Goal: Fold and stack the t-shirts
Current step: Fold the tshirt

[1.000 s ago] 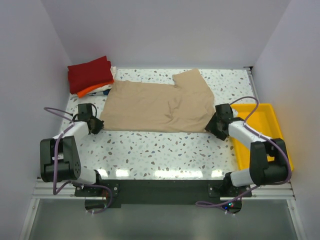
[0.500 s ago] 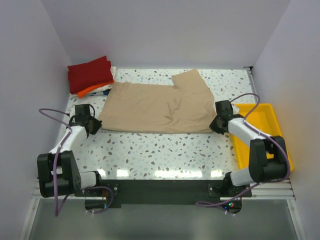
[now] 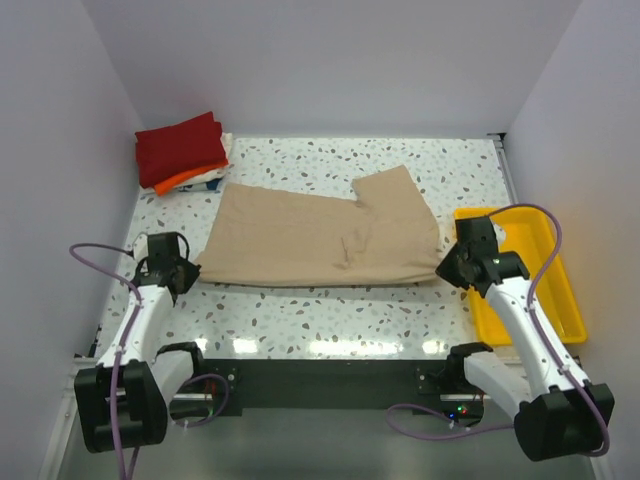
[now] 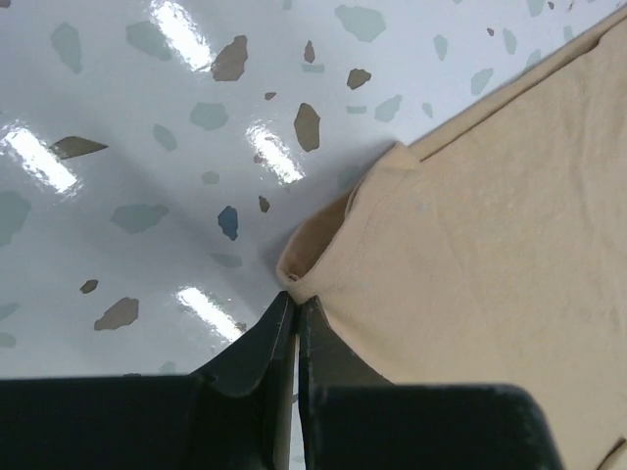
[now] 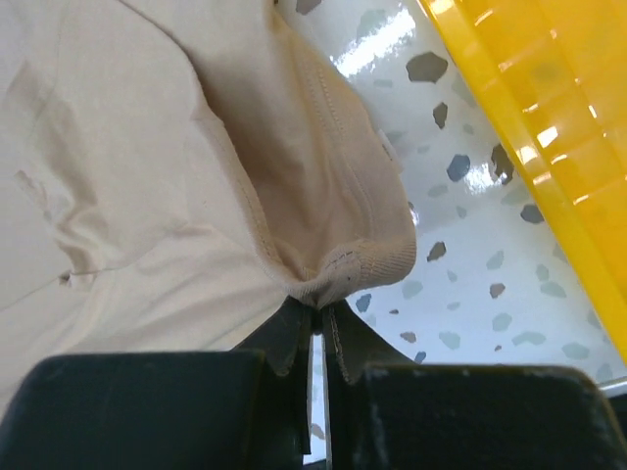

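Pinching the near-left corner of the tan t-shirt with the left gripper, fingers pressed together on the cloth. Pinching the bunched near-right edge with the right gripper, likewise clamped, just beside the yellow tray. Stretched flat between the two across the middle of the speckled tabletop, one sleeve toward the far side. Sitting at the far-left corner: stack of folded t-shirts, dark red on top.

- I count one tan t-shirt laid open.
- Three folded ones in the corner pile: one dark red shirt, one orange shirt, one white shirt.
- One yellow tray.
- Two grippers under my control: left gripper, right gripper.
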Available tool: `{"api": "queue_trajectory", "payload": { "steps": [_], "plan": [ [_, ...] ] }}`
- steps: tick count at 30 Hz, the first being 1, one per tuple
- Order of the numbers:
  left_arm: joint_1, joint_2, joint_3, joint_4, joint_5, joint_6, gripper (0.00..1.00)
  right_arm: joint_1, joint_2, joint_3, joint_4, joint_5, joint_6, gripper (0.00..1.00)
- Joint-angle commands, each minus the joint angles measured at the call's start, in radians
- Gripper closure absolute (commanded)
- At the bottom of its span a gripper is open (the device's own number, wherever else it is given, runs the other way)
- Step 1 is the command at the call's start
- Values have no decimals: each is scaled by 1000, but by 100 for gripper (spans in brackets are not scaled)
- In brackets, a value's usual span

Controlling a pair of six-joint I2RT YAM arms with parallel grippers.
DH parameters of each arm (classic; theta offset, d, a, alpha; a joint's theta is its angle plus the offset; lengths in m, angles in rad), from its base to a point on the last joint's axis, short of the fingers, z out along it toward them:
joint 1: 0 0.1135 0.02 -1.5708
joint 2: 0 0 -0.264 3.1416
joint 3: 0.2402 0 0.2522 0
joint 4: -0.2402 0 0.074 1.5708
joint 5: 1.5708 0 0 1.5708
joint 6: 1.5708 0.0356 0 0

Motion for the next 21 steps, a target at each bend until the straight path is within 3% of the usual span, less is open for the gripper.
{"api": "queue_trajectory", "payload": {
  "steps": [1,6,8,9,10,11,13,14,17,21],
  "plan": [
    [7,-54,-12,-63,-54,-7,100,-6,-63,2,-123,-40,20,97],
    [5,-139,-44,-104,-50,-32,100,-9,-115,-44,-158,-75,12,96],
    [5,-157,-52,-104,-30,-38,100,-7,-140,-55,-161,-92,9,79],
    [5,-162,-49,-106,-15,-36,97,-7,-145,-52,-164,-97,-2,63],
    [7,-165,-47,-109,-10,-36,92,-6,-149,-44,-171,-98,-9,56],
    [5,-165,-42,-109,4,-26,78,-7,-151,-35,-172,-101,-20,47],
    [5,-177,-23,-112,15,-7,63,-7,-154,-15,-158,-109,-51,25],
    [5,-183,-10,-122,9,-4,46,-7,-151,-6,-132,-126,-60,21],
    [5,-215,42,-110,9,19,34,-7,-125,14,-13,-181,-103,12],
    [5,-144,150,91,82,31,31,-7,7,57,196,-303,-129,9]
  ]
}}
